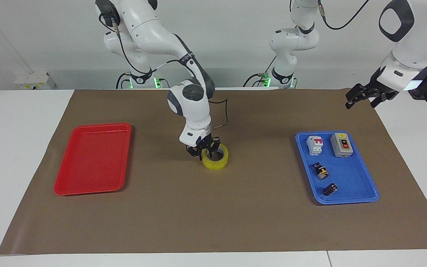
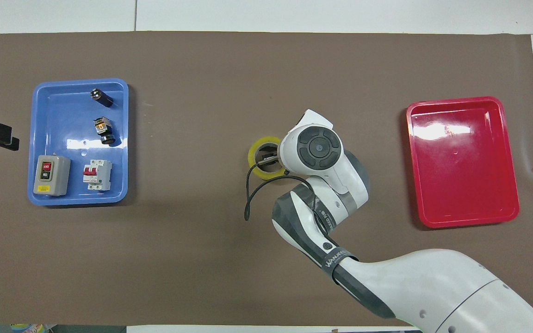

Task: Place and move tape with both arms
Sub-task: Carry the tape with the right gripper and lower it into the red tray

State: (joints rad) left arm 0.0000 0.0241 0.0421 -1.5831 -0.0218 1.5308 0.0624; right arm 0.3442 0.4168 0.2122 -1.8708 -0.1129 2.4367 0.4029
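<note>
— Yellow tape roll (image 1: 215, 160), where is it?
— Flat on the table's brown mat (image 1: 213, 215), between the red tray (image 1: 92, 159) and the blue tray (image 1: 350, 181).
— Right end effector (image 1: 203, 151)?
— Fingers closing, straddling the roll's wall.
— Left end effector (image 1: 361, 97)?
— Waiting aloft near the blue tray; spread, holding nothing.

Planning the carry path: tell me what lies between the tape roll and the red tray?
Only bare brown mat between the tape roll and the red tray in the facing view; overhead, the right arm hangs over part of that stretch.
</note>
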